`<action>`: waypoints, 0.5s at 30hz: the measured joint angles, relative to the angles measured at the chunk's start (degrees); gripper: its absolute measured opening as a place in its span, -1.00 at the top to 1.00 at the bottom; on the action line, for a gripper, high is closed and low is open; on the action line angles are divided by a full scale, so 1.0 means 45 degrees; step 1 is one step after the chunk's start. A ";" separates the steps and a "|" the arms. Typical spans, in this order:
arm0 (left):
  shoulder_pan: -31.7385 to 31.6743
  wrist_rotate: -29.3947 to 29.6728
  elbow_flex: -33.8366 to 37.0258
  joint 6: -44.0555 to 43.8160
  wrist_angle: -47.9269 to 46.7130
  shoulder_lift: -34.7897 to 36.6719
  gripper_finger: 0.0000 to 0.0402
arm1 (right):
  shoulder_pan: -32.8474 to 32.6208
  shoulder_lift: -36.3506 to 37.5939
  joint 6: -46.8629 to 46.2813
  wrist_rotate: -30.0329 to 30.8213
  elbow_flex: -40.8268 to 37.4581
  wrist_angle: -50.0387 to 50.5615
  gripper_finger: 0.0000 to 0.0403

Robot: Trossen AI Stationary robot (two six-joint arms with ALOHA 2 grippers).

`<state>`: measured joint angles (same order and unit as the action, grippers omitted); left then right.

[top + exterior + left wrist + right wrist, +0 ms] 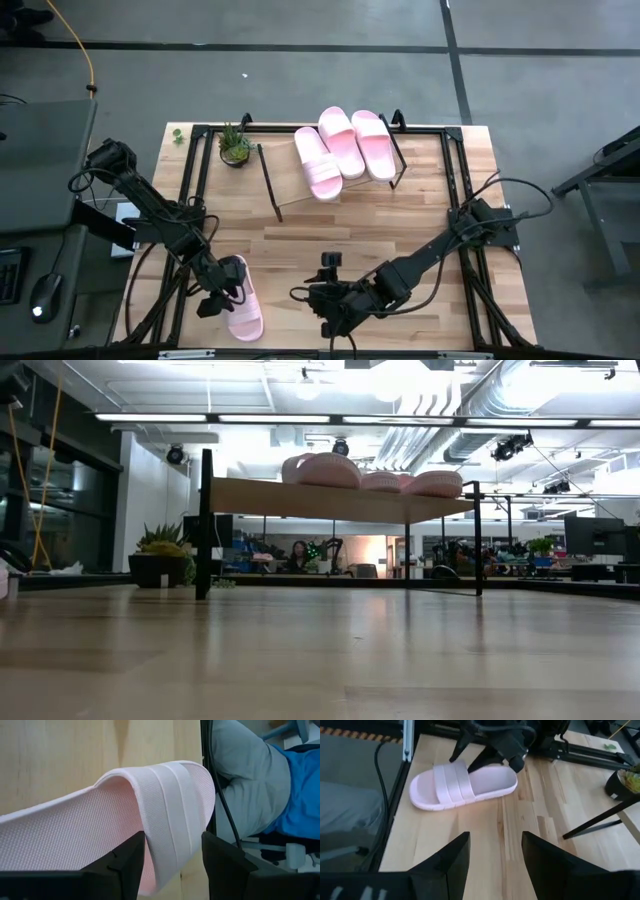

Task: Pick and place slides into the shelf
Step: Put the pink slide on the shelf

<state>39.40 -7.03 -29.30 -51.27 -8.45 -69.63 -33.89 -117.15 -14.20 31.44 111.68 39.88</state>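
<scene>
Last slide (243,305): it lies flat on the table's near-left part, directly under your left claw (222,292), toe pointing to the near edge. Its strap (175,820) sits between the two fingers in the left wrist view.
Left claw: jaws part open, one finger (125,865) inside the strap's arch over the footbed, the other finger (230,865) outside it. Nothing is clamped yet, as far as I can judge.
How to grip: close on the strap only once the inner finger is well under the arch. The strap looks soft, so expect it to fold. Lift slowly and check the sole hangs level.
Shelf (275,180): far from this claw, up and to its right across the table. Three slides (345,145) already fill its right part. The free space is on the left of the board.
Placing: the board slants, so set the sole down flat and release gently, or it may slip.
Plant pot (235,148): just left of the shelf, so keep your path clear of it.
Right claw (330,320): jaws apart and empty, waiting at the near edge, beside the slide.
</scene>
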 joint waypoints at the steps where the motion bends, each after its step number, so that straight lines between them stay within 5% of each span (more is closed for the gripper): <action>1: 0.0002 -0.0002 0.0000 0.0000 -0.0005 0.0000 0.11 | 0.0004 -0.0066 0.0012 -0.0014 0.0000 0.0038 0.16; 15: 0.0005 -0.0724 -0.0010 -0.0194 0.0768 -0.1171 0.11 | 0.0029 -0.0158 0.0021 -0.0040 0.0000 -0.0263 0.16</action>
<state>39.42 -10.28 -29.34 -52.14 -4.99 -74.90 -33.76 -117.86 -14.11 31.27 111.68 38.70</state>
